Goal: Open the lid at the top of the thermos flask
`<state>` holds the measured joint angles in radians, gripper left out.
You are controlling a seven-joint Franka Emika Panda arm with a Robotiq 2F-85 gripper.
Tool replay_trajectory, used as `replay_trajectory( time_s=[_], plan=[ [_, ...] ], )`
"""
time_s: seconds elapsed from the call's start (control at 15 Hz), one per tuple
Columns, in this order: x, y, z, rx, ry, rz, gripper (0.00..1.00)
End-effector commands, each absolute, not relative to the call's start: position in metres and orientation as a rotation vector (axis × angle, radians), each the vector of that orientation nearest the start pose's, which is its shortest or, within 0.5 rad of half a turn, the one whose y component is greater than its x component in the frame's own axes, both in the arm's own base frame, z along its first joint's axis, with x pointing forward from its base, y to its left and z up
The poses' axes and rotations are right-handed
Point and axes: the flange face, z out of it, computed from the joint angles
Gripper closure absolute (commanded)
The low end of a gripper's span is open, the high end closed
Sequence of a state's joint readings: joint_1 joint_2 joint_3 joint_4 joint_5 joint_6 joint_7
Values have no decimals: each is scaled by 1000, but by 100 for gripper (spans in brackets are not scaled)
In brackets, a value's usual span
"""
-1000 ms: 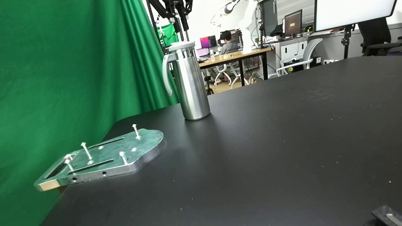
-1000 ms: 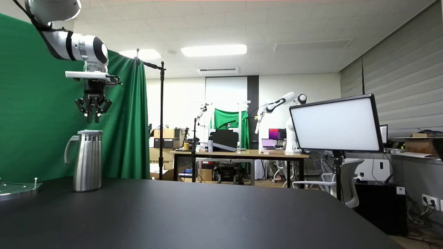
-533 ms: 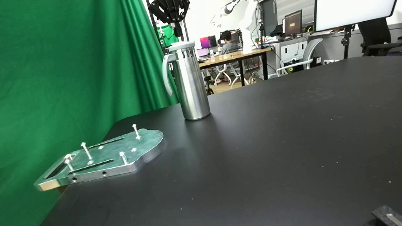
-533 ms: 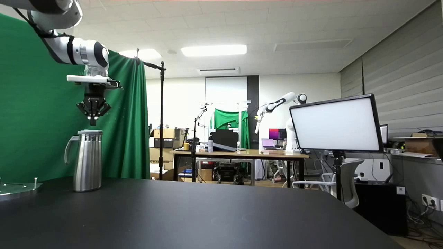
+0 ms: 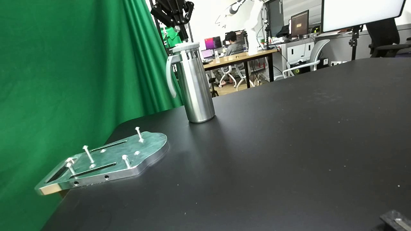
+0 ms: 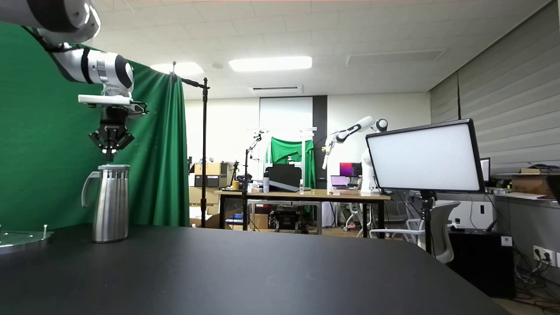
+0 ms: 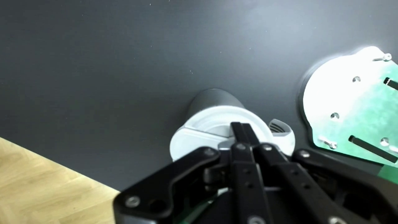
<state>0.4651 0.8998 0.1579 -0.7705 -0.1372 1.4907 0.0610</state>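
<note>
The gripper is hovering just above the flask, fingers pressing together. The lid is capping the flask; the plate is lying beyond the flask's handle.

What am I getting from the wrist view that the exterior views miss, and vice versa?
Wrist view only: the seam across the top of the lid.
Exterior views only: the background robot arm and the white panel on a stand.
Shared: the thermos flask with its handle, the pegged plate, the black tabletop and the closed fingers.
</note>
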Motion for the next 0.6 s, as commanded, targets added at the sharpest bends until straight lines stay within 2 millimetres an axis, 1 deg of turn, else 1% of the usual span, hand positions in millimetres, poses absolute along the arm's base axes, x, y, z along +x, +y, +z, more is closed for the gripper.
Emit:
replay_trajectory(
  time_s=[0.0,0.53],
  plan=[
    [655,389,393,-3079,-784,243,100],
    [658,393,393,-3063,-793,205,100]
  ],
)
